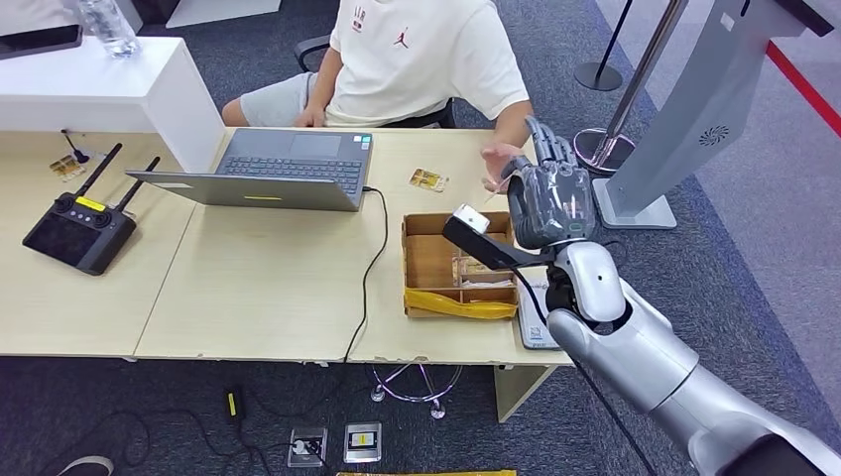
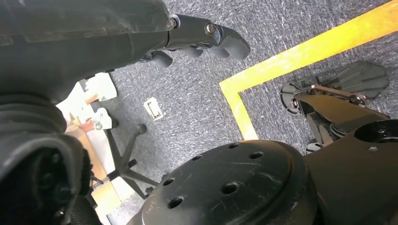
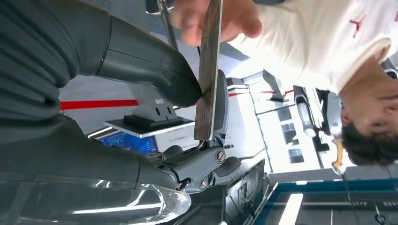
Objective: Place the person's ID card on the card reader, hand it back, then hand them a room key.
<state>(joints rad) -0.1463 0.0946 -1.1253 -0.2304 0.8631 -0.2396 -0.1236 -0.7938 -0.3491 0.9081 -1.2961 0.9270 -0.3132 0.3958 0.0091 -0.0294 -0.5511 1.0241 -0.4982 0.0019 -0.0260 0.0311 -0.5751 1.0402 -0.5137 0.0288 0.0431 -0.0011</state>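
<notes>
Head view: the right hand (image 1: pixel 551 193) is raised past the desk's (image 1: pixel 268 297) right edge, just beyond the open cardboard box (image 1: pixel 458 266) at the right front corner, close to the seated person's hand (image 1: pixel 499 164). Grey carpet lies open to the right, up to a grey kiosk base (image 1: pixel 635 208). A laptop (image 1: pixel 278 171) sits mid-desk by the far edge. In the right wrist view, a thin dark card (image 3: pixel 207 70) is pinched edge-on between thumb (image 3: pixel 155 70) and finger, with the person's fingers (image 3: pixel 220 18) touching its far end. The left hand (image 2: pixel 206 40) hangs over the carpet, fingers open, holding nothing.
</notes>
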